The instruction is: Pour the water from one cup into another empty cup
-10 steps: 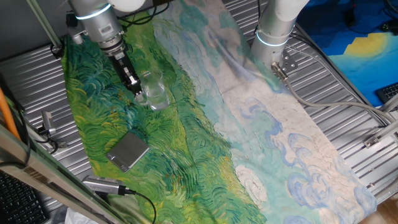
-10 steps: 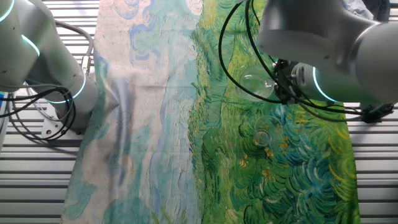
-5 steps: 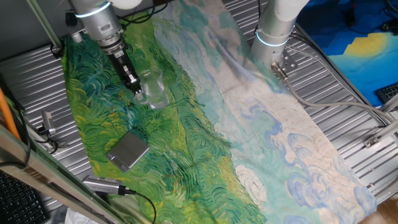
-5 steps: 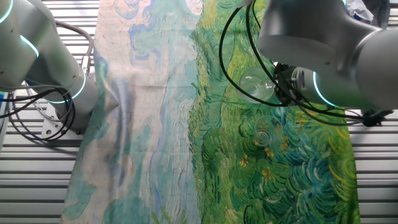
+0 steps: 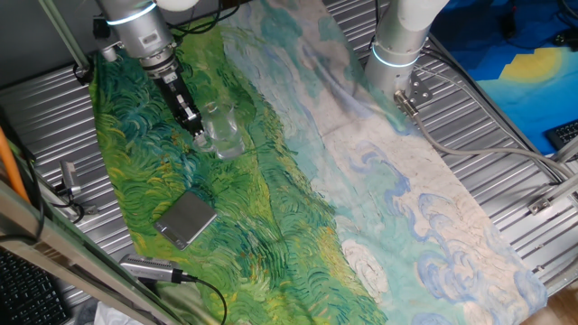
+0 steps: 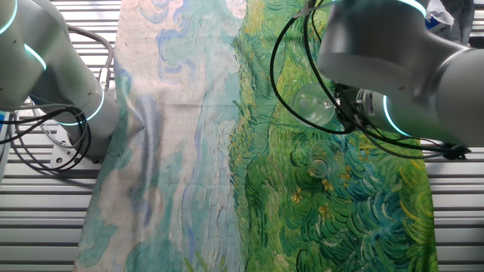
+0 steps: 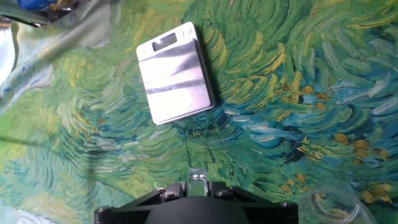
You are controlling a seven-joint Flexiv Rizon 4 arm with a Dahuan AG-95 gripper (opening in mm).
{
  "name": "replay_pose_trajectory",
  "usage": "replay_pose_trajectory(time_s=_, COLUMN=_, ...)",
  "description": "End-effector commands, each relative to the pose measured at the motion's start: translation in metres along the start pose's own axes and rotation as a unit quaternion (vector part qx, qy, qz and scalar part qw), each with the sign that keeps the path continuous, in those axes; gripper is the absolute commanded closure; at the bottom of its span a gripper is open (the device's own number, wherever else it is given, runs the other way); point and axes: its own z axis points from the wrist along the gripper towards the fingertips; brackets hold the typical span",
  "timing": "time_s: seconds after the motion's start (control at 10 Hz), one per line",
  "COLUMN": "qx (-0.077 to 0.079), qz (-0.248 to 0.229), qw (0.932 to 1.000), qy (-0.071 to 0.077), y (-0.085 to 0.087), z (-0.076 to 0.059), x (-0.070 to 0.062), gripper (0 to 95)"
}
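My gripper [image 5: 197,126] is shut on a small clear glass cup [image 5: 219,117] and holds it above the green painted cloth. In the other fixed view this cup [image 6: 312,104] shows at the tip of the gripper [image 6: 339,107]. A second clear cup [image 6: 319,162] stands on the cloth just below it, and in one fixed view it [image 5: 231,146] sits right beside the held one. The hand view shows glass [image 7: 198,182] between my jaws and the second cup [image 7: 333,208] at lower right. The water is too clear to make out in either cup.
A grey flat square digital scale lies on the cloth toward the front, seen ahead in the hand view. A second robot arm's base [image 5: 397,45] stands at the far side. Ribbed metal table [image 5: 506,153] surrounds the cloth.
The arm has barely moved with the cup still in its grip. The second cup and the scale have not moved.
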Motion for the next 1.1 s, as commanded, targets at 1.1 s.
replay_pose_trajectory(time_s=1.1, qx=-0.016, qz=0.01, qw=0.9998, qy=-0.002, y=0.0004, z=-0.0004, x=0.0002, gripper=95.0)
